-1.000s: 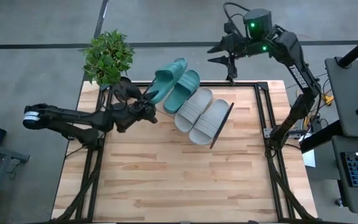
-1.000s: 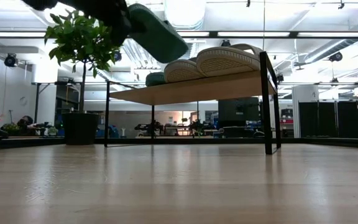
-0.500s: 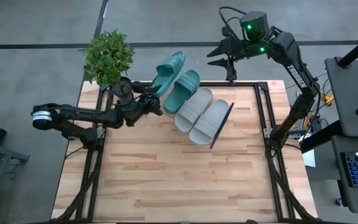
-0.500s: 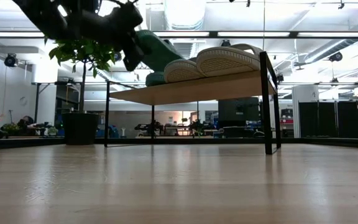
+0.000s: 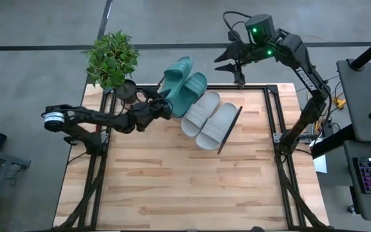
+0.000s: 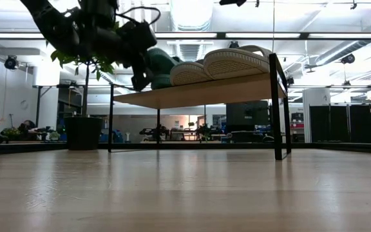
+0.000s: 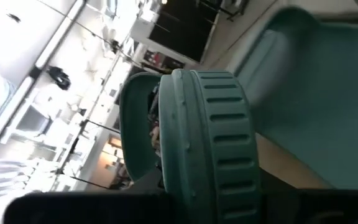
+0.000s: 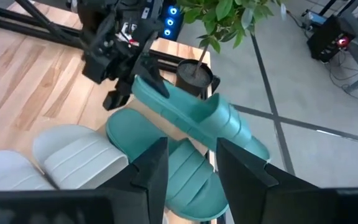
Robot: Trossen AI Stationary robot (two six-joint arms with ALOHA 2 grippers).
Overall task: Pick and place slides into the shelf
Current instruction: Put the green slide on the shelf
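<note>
A light wooden tabletop (image 5: 192, 187) carries the shelf (image 5: 232, 127), with 2 grey slides (image 5: 208, 119) and 1 teal slide (image 5: 189, 94) lying on it. The second teal slide (image 5: 175, 77) hangs tilted just above the shelf's end, pinched at its heel by the left gripper (image 5: 160, 104). The right gripper (image 5: 227, 60) hovers beyond the table's far edge, fingers spread. A potted plant (image 5: 113, 59) stands at the corner.

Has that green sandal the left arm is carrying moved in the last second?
Yes. In the high view the held teal sandal has shifted toward the right, farther from the potted plant and closer to the teal sandal on the shelf, carried by the left gripper.
</note>
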